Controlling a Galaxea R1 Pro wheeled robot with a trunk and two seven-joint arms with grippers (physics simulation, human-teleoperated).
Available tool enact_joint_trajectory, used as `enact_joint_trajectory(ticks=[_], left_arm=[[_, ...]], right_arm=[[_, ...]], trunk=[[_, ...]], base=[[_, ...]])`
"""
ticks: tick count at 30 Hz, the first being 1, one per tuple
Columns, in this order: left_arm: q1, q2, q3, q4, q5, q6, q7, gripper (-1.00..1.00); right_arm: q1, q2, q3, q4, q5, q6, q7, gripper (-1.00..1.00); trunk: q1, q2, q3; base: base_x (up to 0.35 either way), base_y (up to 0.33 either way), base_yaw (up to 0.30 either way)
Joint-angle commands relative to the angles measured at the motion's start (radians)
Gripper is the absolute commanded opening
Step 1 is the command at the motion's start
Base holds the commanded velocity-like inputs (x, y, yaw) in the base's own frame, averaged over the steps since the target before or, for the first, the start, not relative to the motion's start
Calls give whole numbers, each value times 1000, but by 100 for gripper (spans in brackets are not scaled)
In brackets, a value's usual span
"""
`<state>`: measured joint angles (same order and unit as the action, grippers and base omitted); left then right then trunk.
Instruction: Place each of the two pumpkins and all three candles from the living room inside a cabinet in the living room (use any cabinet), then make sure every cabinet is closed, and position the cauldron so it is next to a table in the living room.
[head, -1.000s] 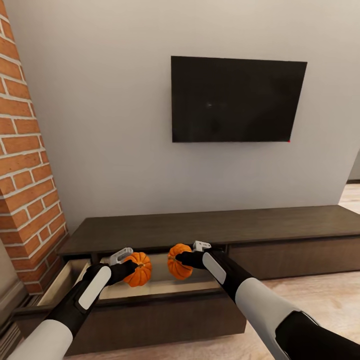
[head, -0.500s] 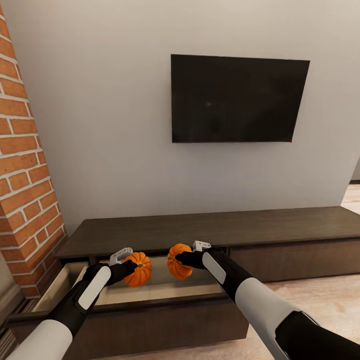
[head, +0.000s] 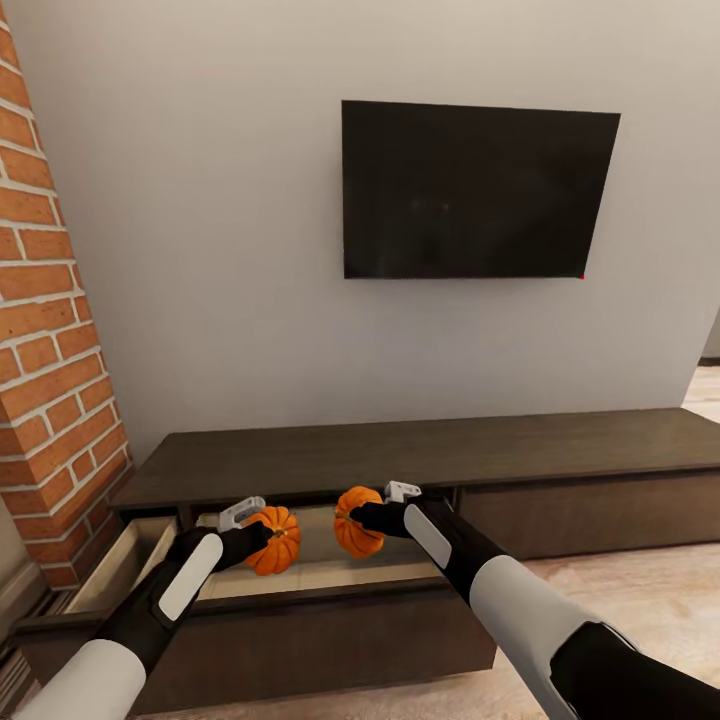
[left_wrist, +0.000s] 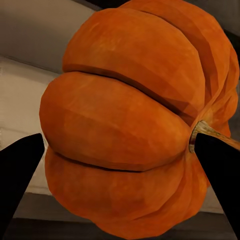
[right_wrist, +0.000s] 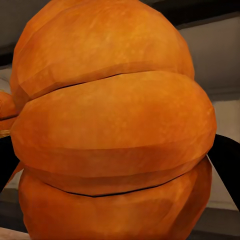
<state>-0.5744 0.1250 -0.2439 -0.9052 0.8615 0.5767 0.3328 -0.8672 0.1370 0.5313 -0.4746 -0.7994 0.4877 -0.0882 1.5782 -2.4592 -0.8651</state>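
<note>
Two orange ribbed pumpkins hang over the open left drawer of the long dark-brown cabinet. My left gripper is shut on the left pumpkin, which fills the left wrist view between the dark fingers. My right gripper is shut on the right pumpkin, seen close up in the right wrist view. The drawer's light tan inside lies just below both pumpkins. Candles, cauldron and table are out of view.
A black TV hangs on the grey wall above the cabinet. A brick column stands at the left, close to the drawer's end. The drawer front juts toward me. Light wood floor lies at the right.
The camera has shifted slightly, so the whole scene sits a little differently. Both pumpkins stay gripped over the open drawer.
</note>
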Motion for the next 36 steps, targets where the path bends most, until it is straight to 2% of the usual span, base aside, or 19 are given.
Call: enact_joint_trajectory(ticks=[1, 6, 8, 16, 23, 28, 33, 36], left_arm=[[-1, 0, -4, -1, 3, -2, 10, -100], [-1, -1, -3, 3, -27, -10, 12, -100], [-1, -1, -3, 4, -34, -11, 10, -100], [-1, -1, -4, 5, -39, -12, 9, -100], [-1, -1, -5, 4, -41, -12, 9, -100], [-1, -1, -5, 4, -41, -14, 9, -100], [-1, -1, -5, 3, -41, -15, 9, -100], [-1, -1, -5, 4, -41, -15, 9, -100]], right_arm=[[-1, -1, 6, -2, -11, 2, -12, -100], [-1, 0, 6, -4, -12, 2, -12, -100], [-1, 0, 6, -5, -12, 2, -12, -100], [-1, 0, 7, -7, -11, -8, -12, -100], [-1, 0, 38, -4, -10, -51, -12, -100], [0, 1, 46, 3, -9, -90, -12, -100], [-1, 1, 92, 5, -10, -114, -12, -100], [0, 1, 98, 5, -10, -115, -12, -100]], trunk=[[4, -8, -4], [22, -41, -20], [23, -41, -28], [26, -43, -59], [26, -43, -59], [26, -43, -59], [26, -43, -59], [26, -43, -59]], base=[[0, 0, 0], [0, 0, 0], [0, 0, 0], [0, 0, 0], [0, 0, 0], [0, 0, 0], [0, 0, 0], [0, 0, 0]])
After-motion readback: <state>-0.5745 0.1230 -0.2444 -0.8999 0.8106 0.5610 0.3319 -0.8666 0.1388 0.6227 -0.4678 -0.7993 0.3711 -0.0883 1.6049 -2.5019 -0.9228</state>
